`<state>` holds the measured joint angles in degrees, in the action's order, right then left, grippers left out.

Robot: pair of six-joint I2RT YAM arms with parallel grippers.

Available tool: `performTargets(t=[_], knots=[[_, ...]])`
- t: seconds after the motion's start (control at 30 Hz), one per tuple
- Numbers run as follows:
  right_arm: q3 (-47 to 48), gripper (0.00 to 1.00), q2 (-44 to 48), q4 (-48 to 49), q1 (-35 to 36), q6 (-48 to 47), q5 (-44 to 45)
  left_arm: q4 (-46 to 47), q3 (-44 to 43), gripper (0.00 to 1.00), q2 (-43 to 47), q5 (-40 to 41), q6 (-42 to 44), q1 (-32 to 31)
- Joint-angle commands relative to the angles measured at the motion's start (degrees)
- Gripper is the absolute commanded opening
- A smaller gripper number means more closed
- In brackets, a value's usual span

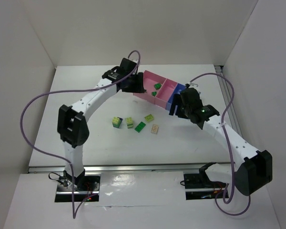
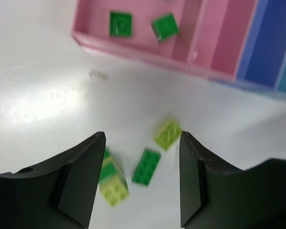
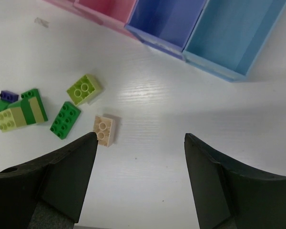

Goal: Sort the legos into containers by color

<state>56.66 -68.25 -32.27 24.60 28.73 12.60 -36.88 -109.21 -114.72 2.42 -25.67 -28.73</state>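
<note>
Two green bricks lie in the end pink bin of the container row. Five loose bricks sit on the bench, at seven o'clock from the row. The left pincer, jaws apart and empty, hangs at the row's nine-o'clock end. The right pincer, likewise apart and empty, hangs at its four-o'clock end.

On the white tabletop the end bin and neighbour bin are pink, the third bin dark blue, the last bin light blue, the binned bricks dark green, beside a lime brick, a dark green loose brick, a cream brick and a stack striped green and pale yellow.
</note>
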Motion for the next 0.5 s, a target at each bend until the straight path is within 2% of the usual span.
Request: performTargets(t=[0.0, 0.03, 0.13, 0.2, 0.23, 0.3, 0.33, 0.47], knots=[[-0.3, 0.81, -1.2, 2.6, 2.4, 0.9, -0.6, 2.0, 9.2, 0.67, 8.6, 0.9, 3.7, -4.2], [-0.3, 0.80, -1.9, 2.6, 2.9, 0.9, -0.6, 2.5, 13.7, 0.67, 9.4, 0.3, 4.6, -5.0], [-0.9, 0.80, -2.5, 2.6, 3.5, 2.2, 0.1, 2.5, 17.9, 0.70, 10.0, 0.5, 6.8, -8.5], [-2.3, 0.80, -1.7, 2.0, 3.5, 2.7, 0.6, 2.5, 19.6, 0.77, 10.0, 0.5, 8.5, -11.2], [-2.3, 0.80, -1.2, 2.0, 3.5, 2.7, 1.1, 2.5, 20.4, 0.77, 9.2, 1.5, 9.1, -12.1], [-3.1, 0.80, 0.2, 1.4, 3.5, 3.3, 2.7, 3.6, 22.3, 0.65, 8.2, 3.8, 9.8, -13.6], [-3.1, 0.80, 0.2, 1.4, 3.5, 3.3, 2.7, 4.1, 23.2, 0.64, 7.2, 4.5, 9.9, -14.2], [-3.6, 0.80, 0.8, 0.9, 3.5, 2.7, 3.2, 6.4, 25.9, 0.71, 5.0, 6.1, 9.1, -14.2]])
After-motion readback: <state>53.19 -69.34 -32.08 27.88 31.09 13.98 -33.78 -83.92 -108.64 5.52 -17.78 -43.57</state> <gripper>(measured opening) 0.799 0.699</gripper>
